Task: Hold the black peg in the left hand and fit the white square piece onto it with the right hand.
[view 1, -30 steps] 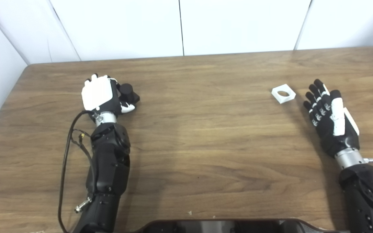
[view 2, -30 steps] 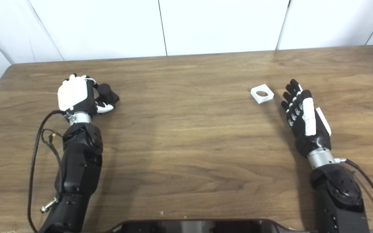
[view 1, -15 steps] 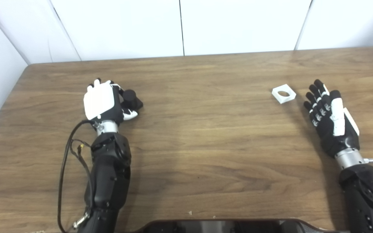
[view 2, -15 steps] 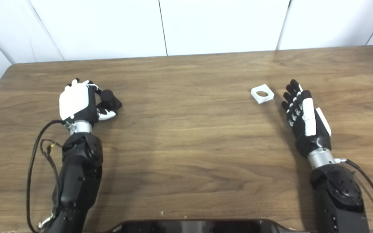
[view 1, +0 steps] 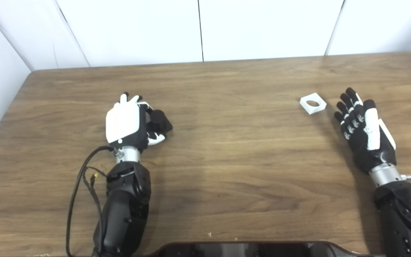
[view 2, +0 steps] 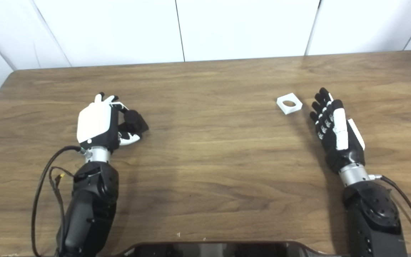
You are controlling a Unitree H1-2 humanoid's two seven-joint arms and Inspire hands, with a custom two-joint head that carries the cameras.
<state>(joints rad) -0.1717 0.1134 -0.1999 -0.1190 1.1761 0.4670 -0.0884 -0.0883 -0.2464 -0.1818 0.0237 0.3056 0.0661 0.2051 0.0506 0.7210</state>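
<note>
The black peg (view 1: 160, 120) is a short dark cylinder on a square base, held in my left hand (view 1: 128, 123) at the left-middle of the table; fingers and thumb wrap it, and the white back of the hand hides part of it. The white square piece (view 1: 312, 103), with a round hole through it, lies flat on the wood at the right. My right hand (view 1: 364, 130) rests just right of and nearer than that piece, fingers spread, not touching it. In the right eye view the peg (view 2: 134, 122) and the piece (view 2: 289, 103) show the same way.
The wooden table (view 1: 227, 153) ends at a white panelled wall behind and a rounded corner at the far left. A black cable (view 1: 79, 192) loops beside my left forearm. A dark part of the robot's body (view 1: 241, 249) shows at the bottom edge.
My left hand has carried the black peg to the right and nearer to me. The right hand and the white square piece have stayed put.
</note>
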